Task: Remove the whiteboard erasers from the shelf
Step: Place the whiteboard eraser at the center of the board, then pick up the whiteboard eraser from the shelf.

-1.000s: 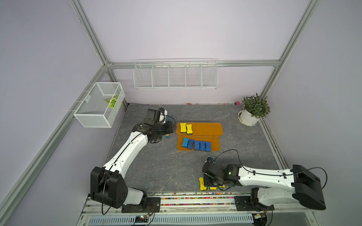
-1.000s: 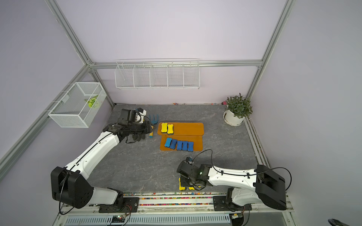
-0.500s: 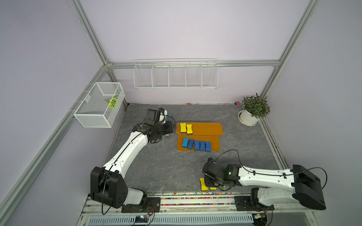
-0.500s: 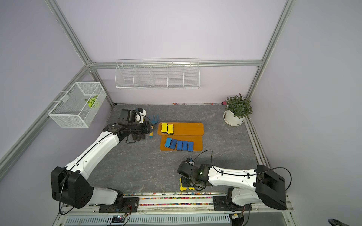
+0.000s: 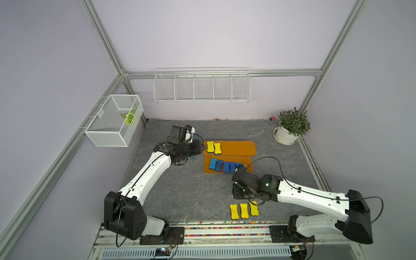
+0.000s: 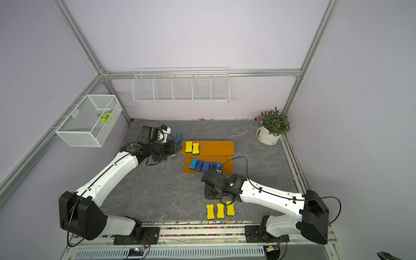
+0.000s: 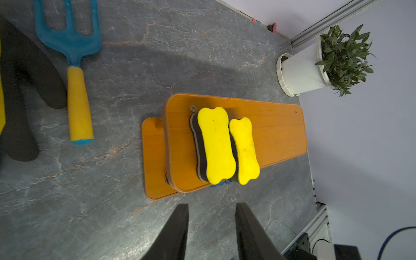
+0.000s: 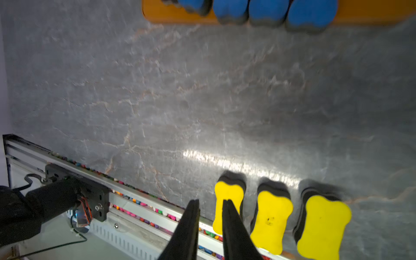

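Note:
The orange-brown shelf (image 5: pixel 238 147) carries two yellow whiteboard erasers (image 5: pixel 213 147) on its upper tier and several blue ones (image 5: pixel 225 166) in a row on its lower tier. Three more yellow erasers (image 5: pixel 244 210) lie side by side on the table near the front rail. My left gripper (image 7: pixel 212 206) is open and empty, held just left of the shelf (image 7: pixel 274 135) and facing the two yellow erasers (image 7: pixel 216 144). My right gripper (image 8: pixel 211 200) hangs above the table beside the three yellow erasers (image 8: pixel 271 216), its jaws slightly open with nothing between them.
A blue garden fork with a yellow handle (image 7: pixel 76 90) and a black-fingered glove (image 7: pixel 22 90) lie left of the shelf. A potted plant (image 5: pixel 290 128) stands at the back right. A white wire rack (image 5: pixel 201 85) and a mesh basket (image 5: pixel 114 121) hang on the walls.
My right gripper has opened, left a yellow eraser on the table with the others, and drawn up and back from the front edge. The left arm has moved slightly toward the shelf.

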Controlling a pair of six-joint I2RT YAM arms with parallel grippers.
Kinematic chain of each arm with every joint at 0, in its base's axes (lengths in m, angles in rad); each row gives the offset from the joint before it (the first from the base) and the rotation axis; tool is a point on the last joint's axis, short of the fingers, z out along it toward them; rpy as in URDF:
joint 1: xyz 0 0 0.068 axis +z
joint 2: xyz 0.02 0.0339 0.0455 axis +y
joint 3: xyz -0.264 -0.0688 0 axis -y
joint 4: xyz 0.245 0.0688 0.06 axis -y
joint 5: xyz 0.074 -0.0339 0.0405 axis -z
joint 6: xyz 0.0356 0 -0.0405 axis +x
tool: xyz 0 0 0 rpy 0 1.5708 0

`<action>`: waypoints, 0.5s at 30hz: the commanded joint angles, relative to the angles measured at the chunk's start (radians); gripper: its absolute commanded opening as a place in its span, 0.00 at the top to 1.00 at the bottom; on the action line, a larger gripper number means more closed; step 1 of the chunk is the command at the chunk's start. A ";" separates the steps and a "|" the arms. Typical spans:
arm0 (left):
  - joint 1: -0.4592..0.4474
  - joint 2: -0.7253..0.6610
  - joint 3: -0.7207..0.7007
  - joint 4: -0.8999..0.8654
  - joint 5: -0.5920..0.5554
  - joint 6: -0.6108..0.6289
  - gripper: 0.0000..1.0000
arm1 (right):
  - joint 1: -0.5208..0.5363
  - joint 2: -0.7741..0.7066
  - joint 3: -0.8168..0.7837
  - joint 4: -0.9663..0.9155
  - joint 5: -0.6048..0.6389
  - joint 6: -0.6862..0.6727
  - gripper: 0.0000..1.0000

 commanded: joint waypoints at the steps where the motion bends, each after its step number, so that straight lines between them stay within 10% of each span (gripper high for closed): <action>1: -0.014 -0.003 0.030 -0.020 0.020 -0.018 0.60 | -0.075 0.030 0.070 -0.035 0.012 -0.168 0.74; 15: -0.038 0.150 0.149 -0.039 -0.034 -0.019 0.63 | -0.241 0.098 0.133 0.085 -0.152 -0.317 0.74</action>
